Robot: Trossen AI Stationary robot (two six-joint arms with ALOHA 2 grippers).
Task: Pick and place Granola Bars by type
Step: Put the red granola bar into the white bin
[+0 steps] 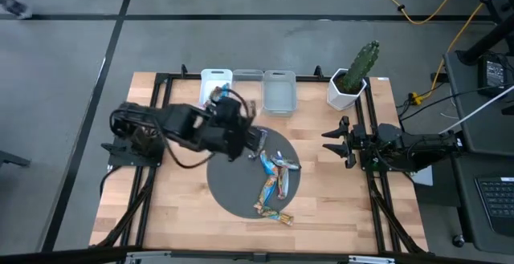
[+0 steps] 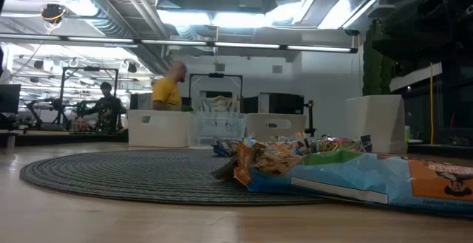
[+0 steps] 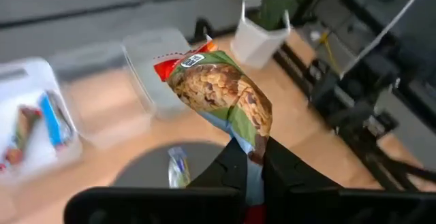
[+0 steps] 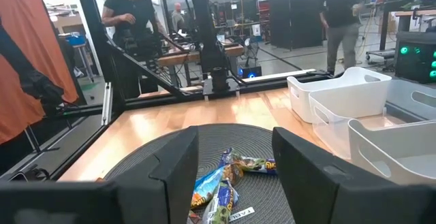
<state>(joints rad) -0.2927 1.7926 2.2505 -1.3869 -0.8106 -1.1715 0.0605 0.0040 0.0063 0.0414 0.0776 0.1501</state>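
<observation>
- Granola bars (image 1: 275,185) lie heaped on the round grey mat (image 1: 233,185) on the worktop (image 1: 169,208).
- Left hand (image 3: 253,157) pinches one green-wrapped bar (image 3: 223,96), raised over the mat's far edge near the three bins (image 1: 249,90).
- Right hand (image 1: 341,141) waits spread at the worktop's right side.

Robotics laboratory, exposed ceiling ducts (image 2: 111,10) and strip lights at upper frame, further framed robot rigs (image 4: 204,40) behind, people (image 4: 133,26) at upper left, wooden bench (image 1: 185,208) on grey floor.
</observation>
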